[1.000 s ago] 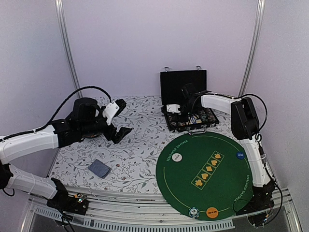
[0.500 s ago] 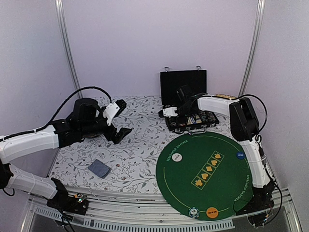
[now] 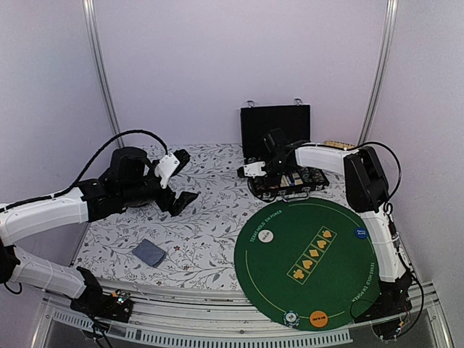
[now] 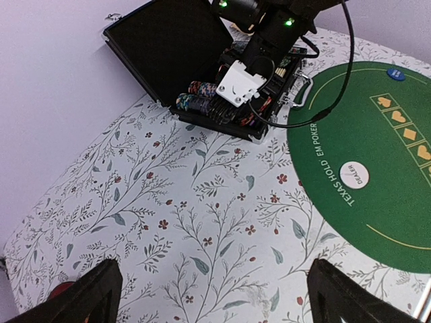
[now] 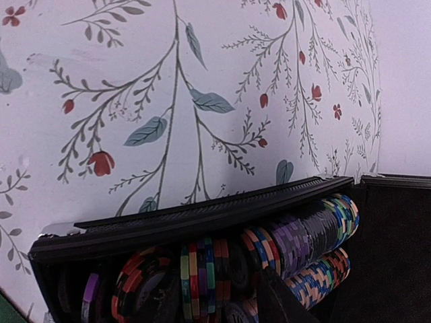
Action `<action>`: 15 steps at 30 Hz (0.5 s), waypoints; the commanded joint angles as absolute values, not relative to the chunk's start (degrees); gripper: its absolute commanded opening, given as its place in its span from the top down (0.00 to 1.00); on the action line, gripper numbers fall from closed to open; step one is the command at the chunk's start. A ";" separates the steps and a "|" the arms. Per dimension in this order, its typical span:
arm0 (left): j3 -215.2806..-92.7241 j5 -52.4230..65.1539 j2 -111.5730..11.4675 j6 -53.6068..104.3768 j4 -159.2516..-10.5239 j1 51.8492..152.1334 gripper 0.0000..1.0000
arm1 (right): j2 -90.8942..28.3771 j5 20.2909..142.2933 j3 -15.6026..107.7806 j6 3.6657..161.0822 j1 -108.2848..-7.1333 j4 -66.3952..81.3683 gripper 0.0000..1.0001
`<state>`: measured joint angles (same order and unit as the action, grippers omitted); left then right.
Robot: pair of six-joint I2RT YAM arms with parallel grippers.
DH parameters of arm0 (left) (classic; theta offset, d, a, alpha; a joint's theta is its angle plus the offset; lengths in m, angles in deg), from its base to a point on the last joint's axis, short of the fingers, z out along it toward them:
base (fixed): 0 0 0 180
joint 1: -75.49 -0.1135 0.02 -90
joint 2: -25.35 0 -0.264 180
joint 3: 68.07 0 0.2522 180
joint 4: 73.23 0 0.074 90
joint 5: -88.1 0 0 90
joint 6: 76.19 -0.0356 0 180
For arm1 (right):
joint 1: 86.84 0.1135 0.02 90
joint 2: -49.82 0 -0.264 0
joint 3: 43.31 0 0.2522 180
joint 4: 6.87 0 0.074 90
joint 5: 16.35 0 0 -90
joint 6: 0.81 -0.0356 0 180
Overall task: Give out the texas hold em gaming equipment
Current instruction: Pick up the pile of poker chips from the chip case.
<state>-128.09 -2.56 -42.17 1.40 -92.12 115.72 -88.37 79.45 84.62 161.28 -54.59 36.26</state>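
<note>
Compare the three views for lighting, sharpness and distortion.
Top external: soft, even light with faint shadows; the frame poles bow slightly, suggesting wide-angle distortion. Left wrist: lettering on the green mat is crisp, but the left gripper's fingers are dark and blurred at the bottom corners. Right wrist: very close; the poker chips sit in the case's shadow, colours dim.

The top view looks down from above and behind the arm bases, far enough off to take in the whole table (image 3: 210, 210), the open case (image 3: 275, 129) at the back and the green mat (image 3: 312, 254). The left wrist view slants down across the table from well off, facing case and mat. The right wrist view sits very close at the case rim, on chips (image 5: 303, 229) with table beyond. All three share the case.
</note>
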 commanded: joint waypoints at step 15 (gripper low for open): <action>-127.71 -2.07 -41.94 1.25 -91.30 115.48 0.02 | -95.30 74.21 81.73 160.72 -52.42 44.94 0.63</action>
<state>-128.05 -2.54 -42.17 1.40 -92.10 115.72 -89.81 76.61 85.50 161.72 -53.84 34.79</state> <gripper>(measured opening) 0.984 0.372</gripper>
